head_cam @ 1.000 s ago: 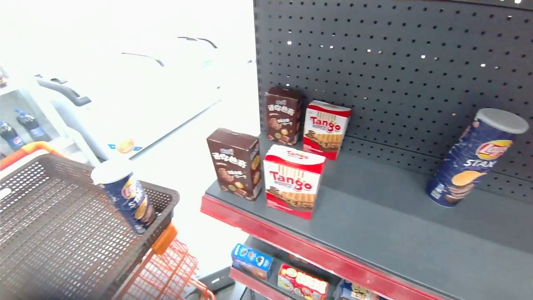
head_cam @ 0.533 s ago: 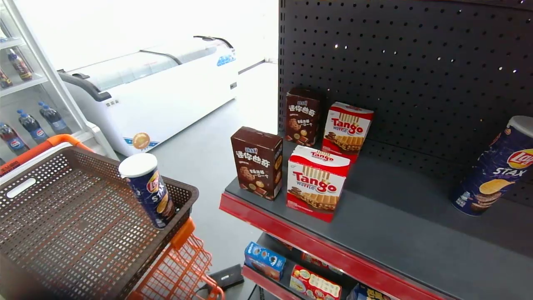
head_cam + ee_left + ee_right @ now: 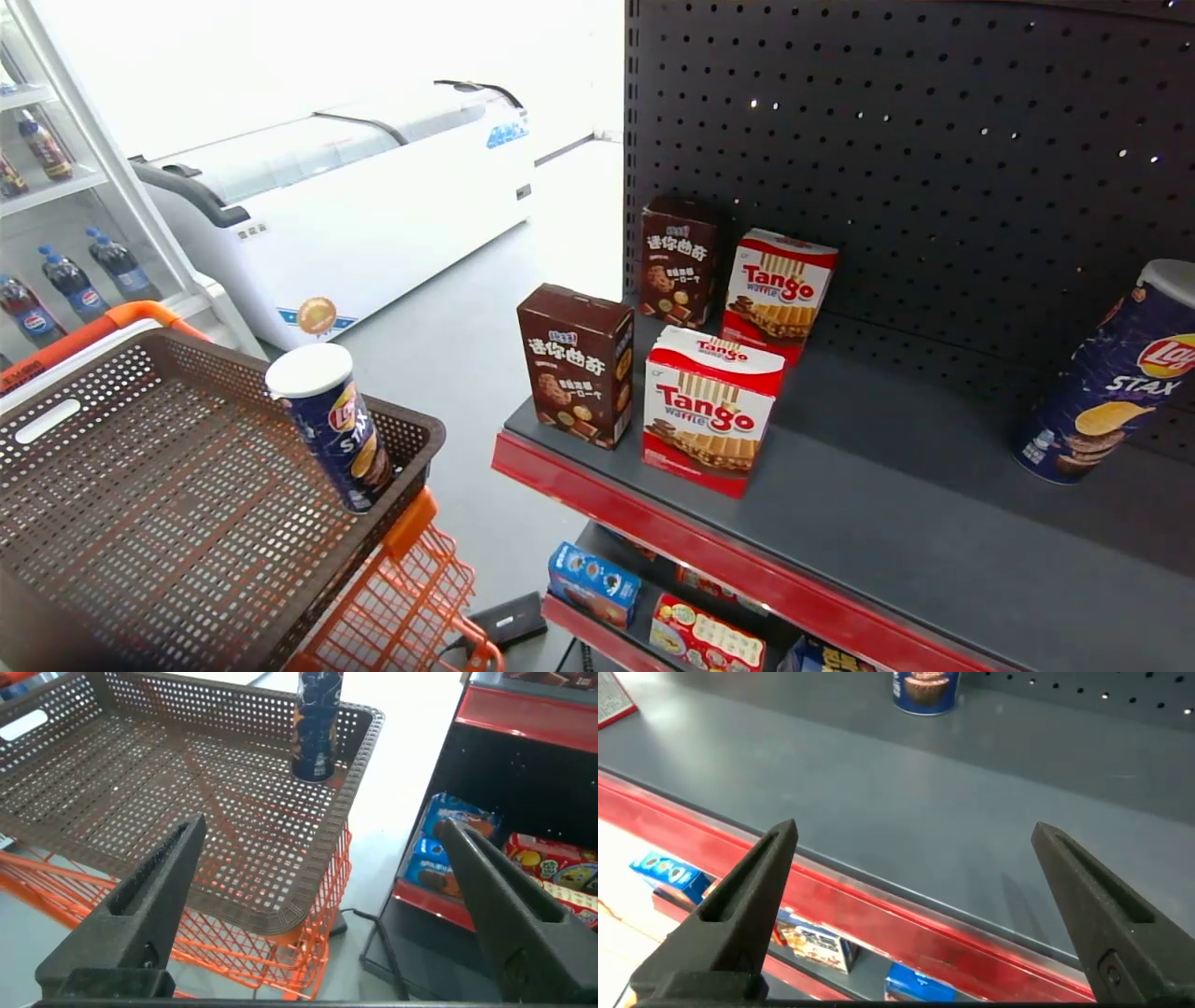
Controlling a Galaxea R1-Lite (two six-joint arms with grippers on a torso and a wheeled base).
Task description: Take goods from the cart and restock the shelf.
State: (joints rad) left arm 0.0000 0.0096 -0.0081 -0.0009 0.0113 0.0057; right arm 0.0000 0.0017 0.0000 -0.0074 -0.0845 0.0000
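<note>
Stock in your cart: 1 blue chip can stands upright in the brown basket, at the corner nearest the shelf. Your left gripper hangs over that basket, spread wide and holding nothing. Your right gripper is just as wide open and bare above the shelf's grey deck. There a second blue can stands by the pegboard, well apart from 2 brown boxes and 2 red-and-white boxes.
</note>
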